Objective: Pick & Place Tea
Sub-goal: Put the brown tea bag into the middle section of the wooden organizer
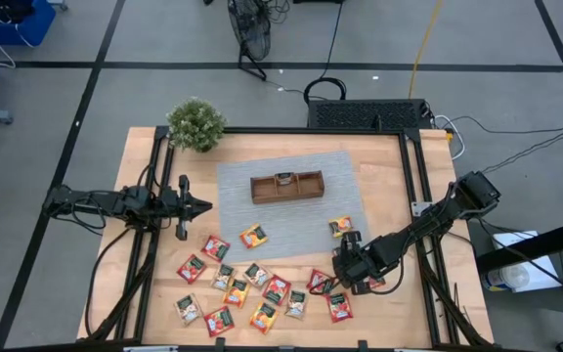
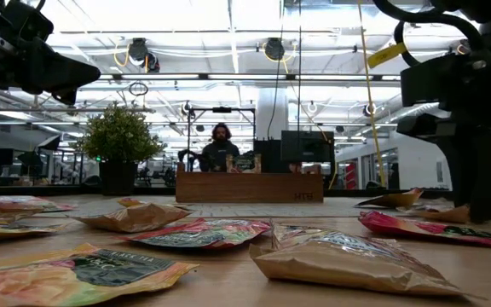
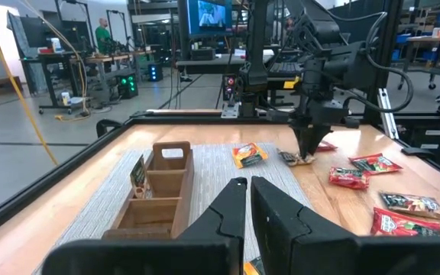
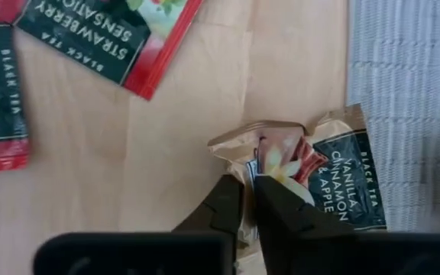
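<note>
The right gripper (image 4: 249, 200) is down at the grey mat's (image 1: 291, 210) right edge, jaws pinched nearly together on the crumpled edge of a vanilla-cinnamon-apple tea packet (image 4: 323, 179), apparently gripping it. Most of the other tea packets (image 1: 252, 288) lie scattered on the wood in front of the mat. The left gripper (image 1: 203, 205) hovers just left of the mat, jaws closed and empty.

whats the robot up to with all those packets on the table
It is sorting tea packets into a wooden tray on the grey mat. The right gripper is down at the mat's edge, pinching a crumpled vanilla cinnamon apple packet. The left gripper waits shut above the table's left side. One packet already stands in the tray's middle compartment.
</note>
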`<state>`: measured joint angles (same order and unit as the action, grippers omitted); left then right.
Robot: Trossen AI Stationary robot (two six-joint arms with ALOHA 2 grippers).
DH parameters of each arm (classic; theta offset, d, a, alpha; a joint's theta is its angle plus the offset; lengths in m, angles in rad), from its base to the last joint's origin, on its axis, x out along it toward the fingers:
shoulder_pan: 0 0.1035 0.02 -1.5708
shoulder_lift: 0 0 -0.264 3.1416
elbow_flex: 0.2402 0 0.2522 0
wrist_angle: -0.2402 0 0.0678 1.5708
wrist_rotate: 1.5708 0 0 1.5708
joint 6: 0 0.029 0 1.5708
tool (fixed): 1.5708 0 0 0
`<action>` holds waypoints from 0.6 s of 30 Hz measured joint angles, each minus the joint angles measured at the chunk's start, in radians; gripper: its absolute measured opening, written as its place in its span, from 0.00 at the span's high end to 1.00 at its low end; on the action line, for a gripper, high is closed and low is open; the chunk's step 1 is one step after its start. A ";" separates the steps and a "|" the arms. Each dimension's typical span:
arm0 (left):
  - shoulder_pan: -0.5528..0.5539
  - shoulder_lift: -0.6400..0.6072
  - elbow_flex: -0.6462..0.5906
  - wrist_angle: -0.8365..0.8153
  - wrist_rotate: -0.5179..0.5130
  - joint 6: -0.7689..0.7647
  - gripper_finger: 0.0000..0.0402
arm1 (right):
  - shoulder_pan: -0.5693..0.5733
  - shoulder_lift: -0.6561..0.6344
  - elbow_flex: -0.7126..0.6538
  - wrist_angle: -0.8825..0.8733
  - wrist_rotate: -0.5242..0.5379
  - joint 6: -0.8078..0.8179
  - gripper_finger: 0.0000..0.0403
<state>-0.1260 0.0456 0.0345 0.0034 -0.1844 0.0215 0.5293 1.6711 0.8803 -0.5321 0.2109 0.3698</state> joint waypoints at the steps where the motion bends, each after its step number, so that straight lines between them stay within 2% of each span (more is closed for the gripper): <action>1: 0.000 0.000 0.000 0.000 0.000 0.000 0.92 | 0.000 0.000 0.000 0.007 0.003 -0.005 0.96; 7: 0.000 0.000 0.000 0.000 0.000 0.000 0.92 | 0.026 -0.016 0.000 0.033 0.087 -0.054 0.97; 9: 0.000 0.000 0.000 0.000 0.000 0.000 0.92 | 0.039 -0.025 0.009 0.021 0.144 -0.063 0.97; 13: 0.000 0.000 0.000 0.000 0.000 0.000 0.92 | 0.072 -0.055 0.048 0.042 0.324 -0.146 0.97; 18: 0.000 0.000 0.000 0.000 0.000 0.000 0.92 | 0.068 -0.055 0.056 0.146 0.565 -0.395 0.97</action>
<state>-0.1261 0.0456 0.0345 0.0032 -0.1841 0.0216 0.5973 1.6161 0.9360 -0.3859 0.7757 -0.0252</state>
